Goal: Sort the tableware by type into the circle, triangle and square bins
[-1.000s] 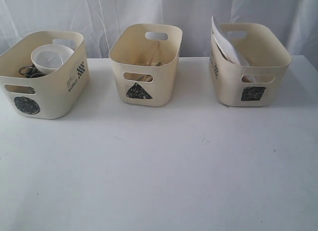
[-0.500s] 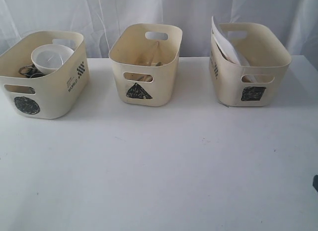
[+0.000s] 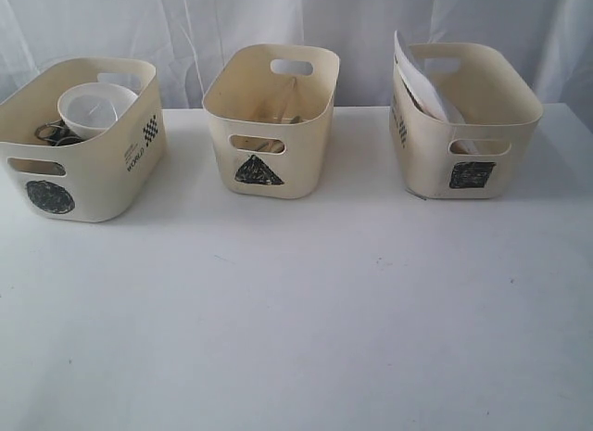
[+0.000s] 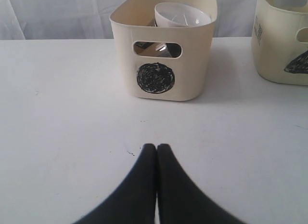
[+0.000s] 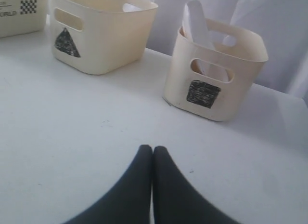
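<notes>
Cream circle bin (image 3: 100, 183) holds a white bowl (image 3: 93, 108), square bin (image 3: 431, 162) a plate (image 3: 417, 82); left tool (image 4: 156, 148), right tool (image 5: 152, 149) closed, empty.

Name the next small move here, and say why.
Probably just park both arms; the sorting looks done. No tableware lies on the table: the white bowl sits in the circle bin, the plate leans in the square bin, what fills the triangle bin is unclear, and the left gripper and right gripper are shut, empty.
</notes>
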Controlling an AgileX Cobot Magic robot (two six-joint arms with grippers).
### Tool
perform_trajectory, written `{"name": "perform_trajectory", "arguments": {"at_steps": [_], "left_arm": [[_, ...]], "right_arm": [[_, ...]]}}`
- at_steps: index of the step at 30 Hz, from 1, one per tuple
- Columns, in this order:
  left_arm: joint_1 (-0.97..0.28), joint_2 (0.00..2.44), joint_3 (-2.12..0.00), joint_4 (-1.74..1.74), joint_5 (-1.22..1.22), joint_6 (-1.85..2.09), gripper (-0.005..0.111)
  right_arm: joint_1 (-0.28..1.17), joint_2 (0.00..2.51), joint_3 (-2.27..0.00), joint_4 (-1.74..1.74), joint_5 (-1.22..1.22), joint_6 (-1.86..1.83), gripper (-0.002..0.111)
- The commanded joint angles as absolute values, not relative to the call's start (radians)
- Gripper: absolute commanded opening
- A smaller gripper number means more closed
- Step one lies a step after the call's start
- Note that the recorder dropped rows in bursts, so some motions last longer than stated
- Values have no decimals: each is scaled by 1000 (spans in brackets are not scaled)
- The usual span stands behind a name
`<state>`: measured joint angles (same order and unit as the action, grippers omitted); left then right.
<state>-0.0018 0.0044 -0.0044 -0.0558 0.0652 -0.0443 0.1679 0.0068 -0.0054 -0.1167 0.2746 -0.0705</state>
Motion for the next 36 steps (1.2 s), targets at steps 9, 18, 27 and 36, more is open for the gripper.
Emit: {"name": "perform_trajectory", "arguments": {"at_steps": [9,18,27,36], "left_arm": [[-1,0,0,-54,60,-49,0],[-1,0,0,-54,60,-49,0],[-1,0,0,-54,60,-49,0],[-1,0,0,-54,60,-49,0]], "right_arm": [[70,0,0,-100,270,-94,0],[18,0,0,-105,276,-65,0],[18,0,0,-103,283,-65,0],[18,0,0,-101,283,-65,0]]}}
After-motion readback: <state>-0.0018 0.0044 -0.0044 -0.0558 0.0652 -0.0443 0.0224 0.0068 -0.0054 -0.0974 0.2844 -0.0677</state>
